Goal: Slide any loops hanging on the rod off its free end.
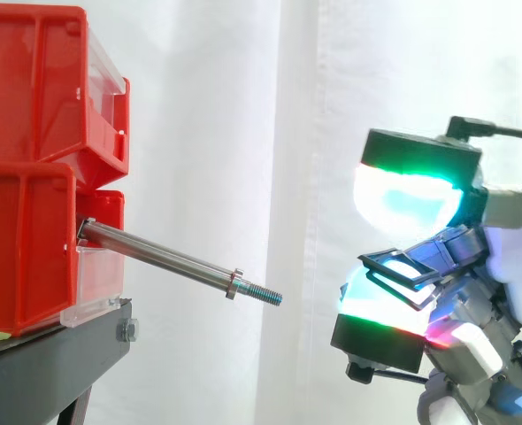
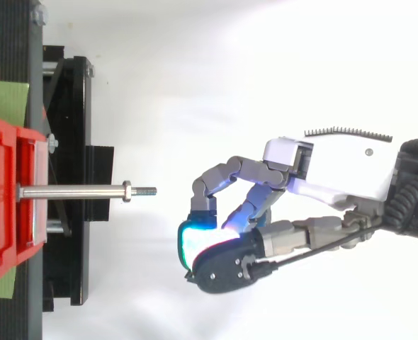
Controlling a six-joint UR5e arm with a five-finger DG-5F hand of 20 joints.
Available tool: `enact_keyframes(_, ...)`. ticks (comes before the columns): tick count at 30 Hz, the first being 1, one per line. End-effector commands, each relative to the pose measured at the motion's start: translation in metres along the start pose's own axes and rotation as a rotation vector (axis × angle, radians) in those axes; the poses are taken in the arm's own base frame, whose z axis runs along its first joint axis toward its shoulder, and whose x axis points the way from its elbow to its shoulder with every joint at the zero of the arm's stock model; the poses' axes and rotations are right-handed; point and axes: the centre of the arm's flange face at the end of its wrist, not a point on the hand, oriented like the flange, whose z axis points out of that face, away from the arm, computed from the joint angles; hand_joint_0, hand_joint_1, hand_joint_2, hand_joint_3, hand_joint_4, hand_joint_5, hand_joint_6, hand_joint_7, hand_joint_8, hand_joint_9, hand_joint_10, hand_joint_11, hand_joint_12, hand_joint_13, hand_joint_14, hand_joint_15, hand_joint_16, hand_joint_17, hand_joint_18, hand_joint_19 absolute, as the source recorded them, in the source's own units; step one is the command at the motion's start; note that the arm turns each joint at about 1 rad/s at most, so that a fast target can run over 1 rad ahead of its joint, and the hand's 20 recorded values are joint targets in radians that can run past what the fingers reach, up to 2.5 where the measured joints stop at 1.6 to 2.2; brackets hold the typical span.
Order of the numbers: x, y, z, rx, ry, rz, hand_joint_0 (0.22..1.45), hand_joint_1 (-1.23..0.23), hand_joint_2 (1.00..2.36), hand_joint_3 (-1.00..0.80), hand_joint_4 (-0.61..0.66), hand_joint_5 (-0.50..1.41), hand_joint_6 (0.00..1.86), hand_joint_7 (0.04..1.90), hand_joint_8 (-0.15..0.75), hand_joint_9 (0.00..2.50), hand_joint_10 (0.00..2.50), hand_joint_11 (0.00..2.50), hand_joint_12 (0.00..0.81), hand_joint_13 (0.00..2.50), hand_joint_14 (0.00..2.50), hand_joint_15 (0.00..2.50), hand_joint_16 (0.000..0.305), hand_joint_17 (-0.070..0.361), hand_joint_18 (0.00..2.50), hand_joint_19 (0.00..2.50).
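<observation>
A white curtain (image 1: 243, 133) is hanging behind the work, and red bins (image 1: 31, 177) are sitting stacked on a black stand (image 1: 49, 354) at the left of the side view. The rod (image 1: 172, 260) is projecting from the front of the lower bin, sloping slightly downward toward the right. Its shaft is showing bright metal along its whole length, ending in a nut (image 1: 232, 283) and a short threaded tip (image 1: 265, 295). The hand (image 2: 336, 170) is reaching in from the right with its fingers curled and its glowing pads (image 1: 403, 195) drawn close together, one above the other in the side view. Something thin and black is lying between the upper and lower pads, though the exact contact is hard to make out, and so is whether it is a loop pinched there or the tip of another finger. No loop is in view on the rod. In the top view the fingertips are closing on each other beyond the threaded tip, offset toward the lower edge, with open space between them and the rod.
</observation>
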Motion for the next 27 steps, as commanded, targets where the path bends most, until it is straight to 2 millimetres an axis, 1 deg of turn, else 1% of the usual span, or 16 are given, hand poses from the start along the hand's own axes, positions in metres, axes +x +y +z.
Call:
enact_keyframes(1,0.0,-0.0003,0.0001,0.0,-0.001,0.0,0.62,-0.43,1.01,-0.44,0.16,-0.13,0.77,1.1,0.334,1.16,0.02,0.62,0.353,0.98,0.01,0.32,0.054,0.122,1.06,0.81)
enact_keyframes(4,-0.0002,-0.0004,-0.0001,0.002,-0.002,-0.001,0.62,-0.47,1.01,-0.34,0.17,-0.12,0.76,1.1,0.343,1.16,0.02,0.63,0.359,0.99,0.01,0.33,0.055,0.123,1.08,0.82)
enact_keyframes(6,-0.0002,-0.0004,-0.0001,0.002,-0.002,-0.002,0.61,-0.54,1.02,-0.25,0.17,-0.12,0.75,1.12,0.353,1.16,0.02,0.64,0.366,1.01,0.01,0.33,0.055,0.125,1.1,0.8)
enact_keyframes(8,-0.0003,-0.0007,-0.0003,0.005,-0.002,-0.003,0.61,-0.58,1.02,-0.2,0.17,-0.13,0.75,1.12,0.352,1.14,0.02,0.65,0.368,1.01,0.01,0.33,0.056,0.125,1.1,0.8)
enact_keyframes(9,-0.0004,-0.0008,-0.0005,0.006,-0.002,-0.004,0.6,-0.64,1.02,-0.18,0.18,-0.14,0.76,1.09,0.347,1.09,0.02,0.64,0.374,1.01,0.01,0.33,0.056,0.127,1.1,0.78)
enact_keyframes(12,-0.0005,-0.0012,-0.0009,0.01,-0.002,-0.006,0.6,-0.69,1.02,-0.17,0.19,-0.14,0.77,1.08,0.349,1.06,0.02,0.65,0.375,0.99,0.01,0.33,0.056,0.126,1.09,0.78)
enact_keyframes(13,-0.0007,0.0,-0.001,0.006,-0.004,-0.004,0.61,-0.76,1.02,-0.16,0.19,-0.16,0.8,1.06,0.347,1.05,0.02,0.67,0.374,0.99,0.01,0.33,0.056,0.126,1.08,0.78)
enact_keyframes(14,-0.0007,-0.0009,-0.0006,0.007,-0.005,-0.004,0.62,-0.79,1.02,-0.16,0.17,-0.17,0.81,1.09,0.339,1.05,0.02,0.67,0.372,0.99,0.01,0.34,0.056,0.126,1.09,0.77)
enact_keyframes(19,-0.0012,0.0001,-0.001,0.006,-0.008,-0.004,0.64,-0.8,1.02,-0.22,0.17,-0.17,0.82,1.05,0.336,1.03,0.02,0.67,0.368,0.98,0.01,0.33,0.056,0.125,1.08,0.76)
enact_keyframes(24,-0.0013,-0.0002,-0.0013,0.009,-0.008,-0.003,0.68,-0.82,1.01,-0.38,0.17,-0.18,0.82,1.0,0.326,1.01,0.02,0.67,0.358,0.98,0.01,0.33,0.055,0.123,1.07,0.74)
enact_keyframes(27,-0.0012,-0.0012,-0.0009,0.01,-0.008,-0.001,0.7,-0.81,1.01,-0.44,0.16,-0.18,0.81,1.0,0.326,1.01,0.02,0.67,0.356,0.98,0.01,0.33,0.054,0.122,1.07,0.74)
